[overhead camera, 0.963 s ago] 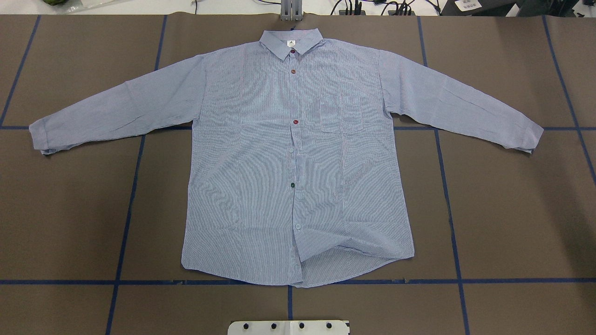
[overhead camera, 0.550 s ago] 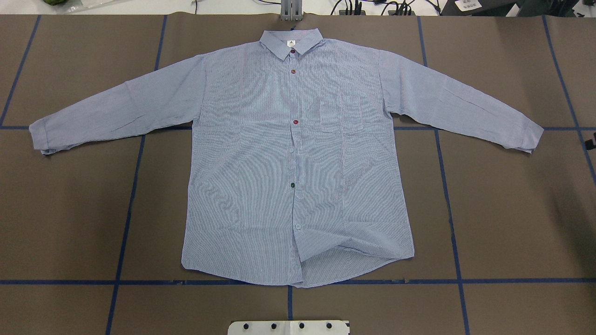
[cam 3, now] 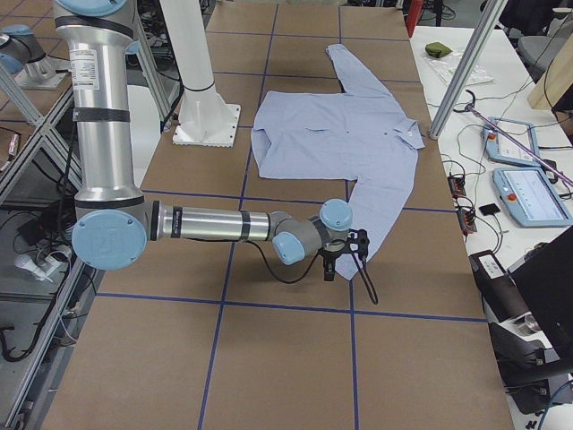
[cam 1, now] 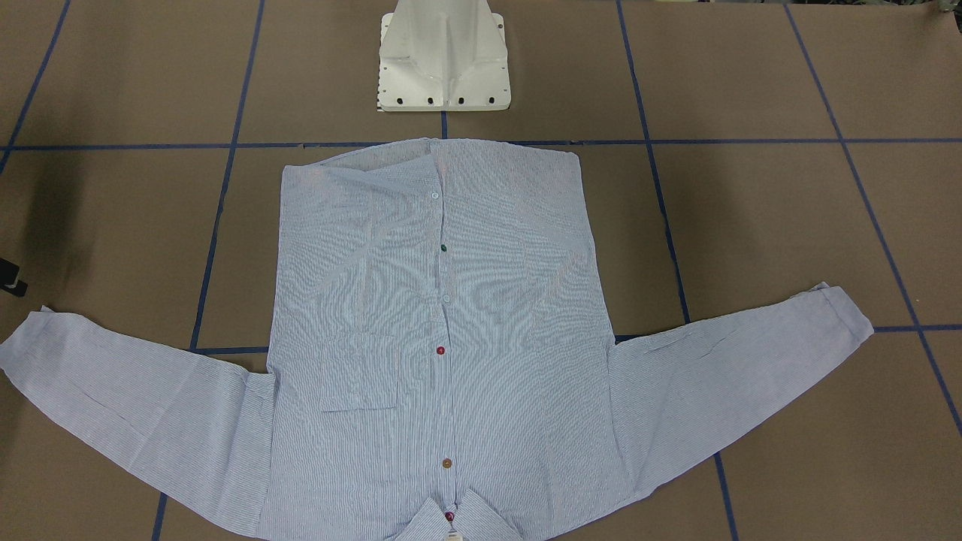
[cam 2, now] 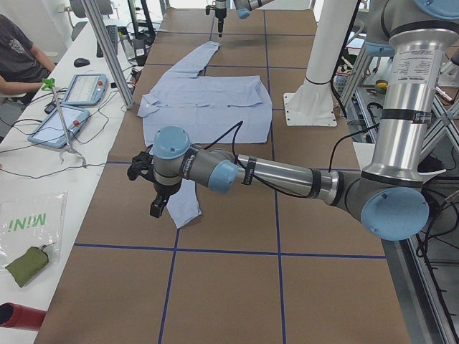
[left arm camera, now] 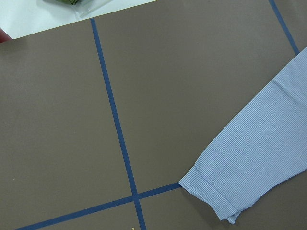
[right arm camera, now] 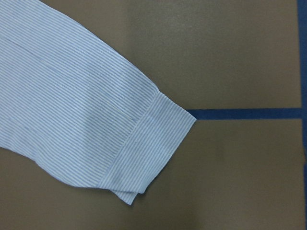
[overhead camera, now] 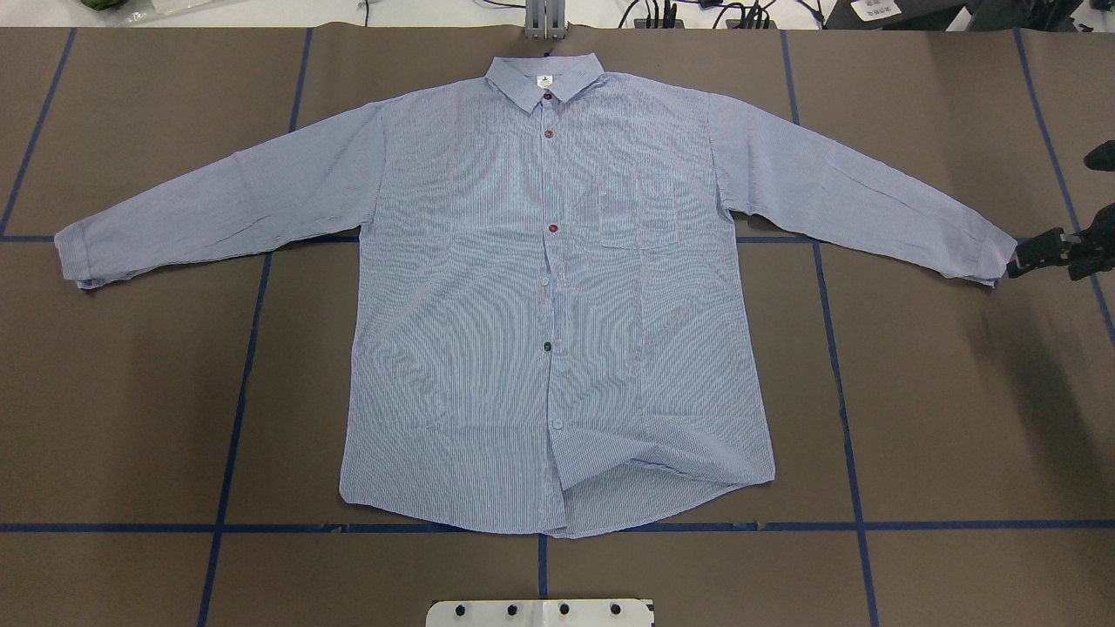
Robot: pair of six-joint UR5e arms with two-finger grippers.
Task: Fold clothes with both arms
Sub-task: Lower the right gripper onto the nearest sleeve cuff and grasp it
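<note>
the left claw (cam 2: 156, 206) hangs high over the brown bench (overhead camera: 131, 392), just beside the left cuff (overhead camera: 74, 259) of the shirt (overhead camera: 540, 287). it shows only from the side, so i cannot tell how far open it is or whether it grips anything. the striped shirt lies flat and face up in the middle of the bench, buttoned, with both sleeves spread outward. its collar (overhead camera: 544, 78) is at the far edge and its hem is toward the robot's white base (overhead camera: 540, 612). the front edge near the hem is a little turned over. the chest pocket (overhead camera: 638, 213) sits right of the button line. the right cuff (overhead camera: 993, 254) lies flat on a blue tape line (right arm camera: 249, 114). the black right claw (overhead camera: 1023, 259) has its tip just beside this cuff. i cannot tell its opening, nor whether it touches the cloth.
</note>
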